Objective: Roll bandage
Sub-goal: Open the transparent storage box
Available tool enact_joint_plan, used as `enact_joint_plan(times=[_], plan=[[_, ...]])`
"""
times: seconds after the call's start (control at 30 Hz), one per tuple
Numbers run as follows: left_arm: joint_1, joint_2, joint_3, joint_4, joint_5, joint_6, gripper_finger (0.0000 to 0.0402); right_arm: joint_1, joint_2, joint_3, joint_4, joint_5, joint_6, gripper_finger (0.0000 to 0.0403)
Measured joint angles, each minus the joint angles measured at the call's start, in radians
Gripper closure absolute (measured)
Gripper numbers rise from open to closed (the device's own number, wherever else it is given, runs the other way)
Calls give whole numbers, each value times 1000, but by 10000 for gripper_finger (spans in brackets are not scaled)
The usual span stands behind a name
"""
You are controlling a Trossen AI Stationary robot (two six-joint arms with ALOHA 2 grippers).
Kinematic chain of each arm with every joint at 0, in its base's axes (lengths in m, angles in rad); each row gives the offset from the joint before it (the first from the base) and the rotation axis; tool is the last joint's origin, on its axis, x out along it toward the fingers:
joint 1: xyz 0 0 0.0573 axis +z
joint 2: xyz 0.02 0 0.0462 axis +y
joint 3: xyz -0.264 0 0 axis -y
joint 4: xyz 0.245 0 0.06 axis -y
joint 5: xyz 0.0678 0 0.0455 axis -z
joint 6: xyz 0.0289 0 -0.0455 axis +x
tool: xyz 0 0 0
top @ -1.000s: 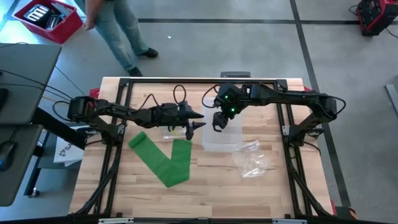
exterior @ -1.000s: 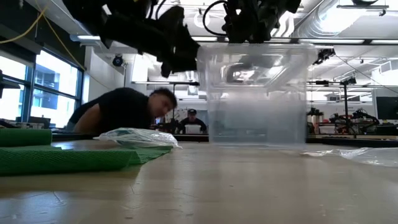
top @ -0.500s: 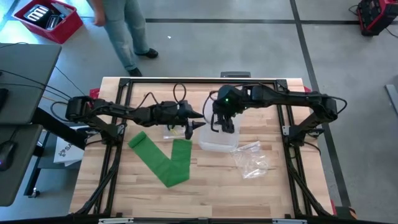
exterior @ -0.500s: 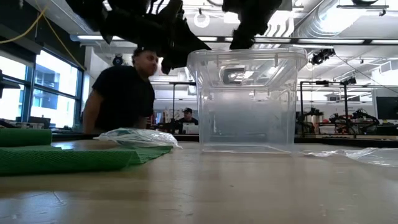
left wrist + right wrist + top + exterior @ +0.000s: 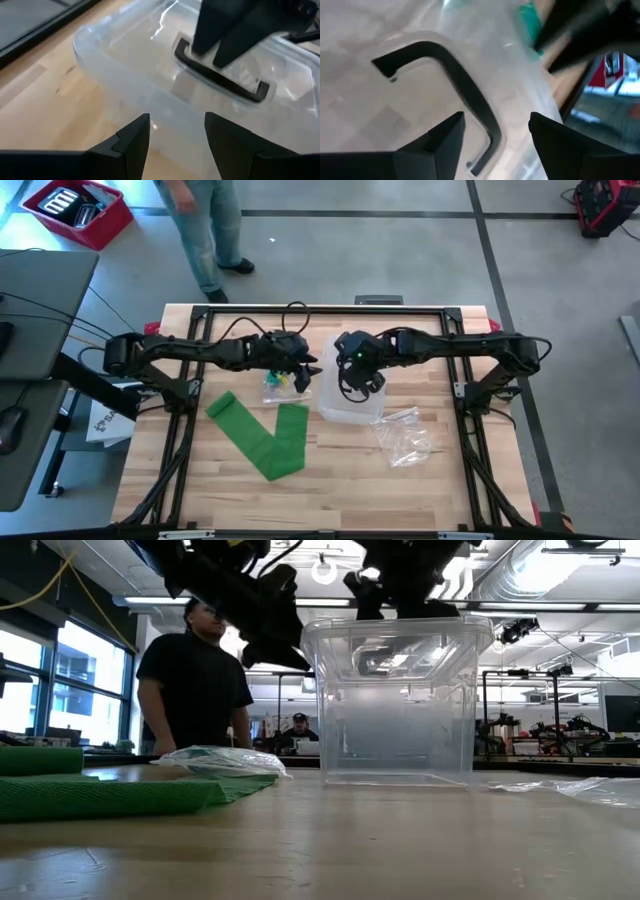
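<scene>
both end effectors, left [image 5: 306, 371] and right [image 5: 352, 385], hover with fingers apart, right over lidded clear bin [image 5: 348, 408], left beside it.

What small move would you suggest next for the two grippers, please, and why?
Probably lower the right gripper onto the box lid's black handle. It hovers open just above it, the left gripper is open beside the box, and the green bandage lies unrolled.

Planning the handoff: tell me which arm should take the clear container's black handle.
Right. The right gripper hangs open directly over the clear container, its handle just ahead of the fingers. The left gripper is open beside the container's wall, off the lid.
</scene>
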Motion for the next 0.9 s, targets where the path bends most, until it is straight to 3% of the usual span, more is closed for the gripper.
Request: enact_joint_plan(times=[0.5,0.9], plan=[[5,16,1,1,0,-1,218,-9,19,-124,220,-104,-143,183],[7,17,1,-8,-14,-7,218,23,24,-134,342,58,-37,182]])
